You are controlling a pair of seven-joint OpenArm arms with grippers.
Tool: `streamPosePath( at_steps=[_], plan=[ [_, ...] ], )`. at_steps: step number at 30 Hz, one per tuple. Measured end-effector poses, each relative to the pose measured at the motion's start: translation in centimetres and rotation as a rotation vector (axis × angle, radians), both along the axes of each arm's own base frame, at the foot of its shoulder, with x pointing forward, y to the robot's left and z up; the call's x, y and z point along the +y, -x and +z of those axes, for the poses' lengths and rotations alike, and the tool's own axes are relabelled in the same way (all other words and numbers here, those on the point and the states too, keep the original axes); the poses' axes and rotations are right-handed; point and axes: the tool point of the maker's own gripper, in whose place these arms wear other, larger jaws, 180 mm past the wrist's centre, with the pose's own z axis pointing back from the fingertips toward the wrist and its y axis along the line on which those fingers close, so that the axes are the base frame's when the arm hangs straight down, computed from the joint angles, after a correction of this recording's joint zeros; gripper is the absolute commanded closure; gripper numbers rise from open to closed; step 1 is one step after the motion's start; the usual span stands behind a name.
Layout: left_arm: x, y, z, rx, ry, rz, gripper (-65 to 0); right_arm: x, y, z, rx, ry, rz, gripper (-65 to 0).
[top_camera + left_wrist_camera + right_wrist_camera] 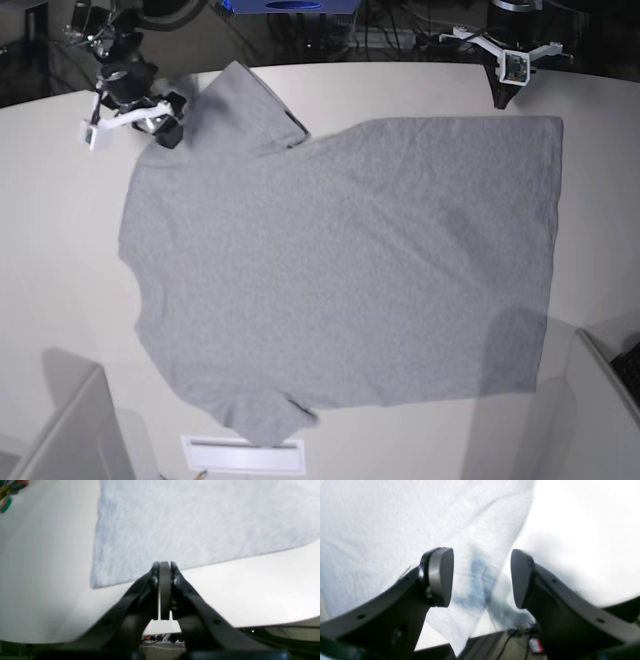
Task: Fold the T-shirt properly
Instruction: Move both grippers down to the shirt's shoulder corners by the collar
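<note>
Heather-grey T-shirt (340, 270) lies spread flat, plain side up, across the white worktop (60, 250). Left gripper (164, 566) hovers just off the hem, fingers pressed together on nothing. Right gripper (482, 576) stands spread wide over the sleeve edge, holding nothing.

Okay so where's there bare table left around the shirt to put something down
The widest bare table lies on the base view's left, between the T-shirt and the table edge. A bare strip runs along the far edge between the right gripper and left gripper, and a narrow one beside the hem on the view's right. The middle is covered.
</note>
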Motion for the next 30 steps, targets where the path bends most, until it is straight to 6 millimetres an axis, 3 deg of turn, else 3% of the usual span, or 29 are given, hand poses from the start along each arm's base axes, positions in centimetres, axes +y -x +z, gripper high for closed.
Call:
streamPosePath(
  at_steps=[3,5,6,12,17,19,23,26,30],
  plan=[
    [0.1,-0.4,0.1,-0.018,0.055,0.029,-43.8,0.1,-0.7,-0.4,0.013,-0.01,0.009,-32.9],
    [0.5,-1.4,0.5,-0.043,0.124,0.041,-52.3,0.3,-0.9,-1.4,0.028,-0.031,0.001,-32.9],
    [1.0,-1.6,0.7,-0.055,0.164,0.064,-53.6,0.3,-0.5,-2.0,0.049,-0.036,0.001,-32.7],
    [2.3,-2.6,1.1,-0.071,0.372,0.133,-48.2,0.0,-0.6,-3.0,0.056,-0.049,-0.023,-32.7],
    [3.4,-2.2,-0.2,-0.049,0.431,0.207,-47.2,-3.4,-0.8,-2.9,0.077,-0.012,-0.089,-32.7],
    [4.8,-2.0,0.0,-0.064,0.463,0.263,-47.2,-3.6,-0.5,-3.0,0.108,-0.012,-0.061,-32.7],
    [7.7,-1.6,0.3,-0.103,0.481,0.373,-47.2,-1.3,-0.6,-3.2,0.109,-0.037,0.001,-32.7],
    [7.8,-1.5,0.2,-0.104,0.51,0.39,-47.2,1.4,-0.5,-3.3,0.1,-0.078,0.061,-32.7],
    [8.5,-0.8,-1.0,-0.088,0.542,0.436,-47.2,1.8,-0.5,-3.3,0.099,-0.085,0.071,-32.7]
  ],
)
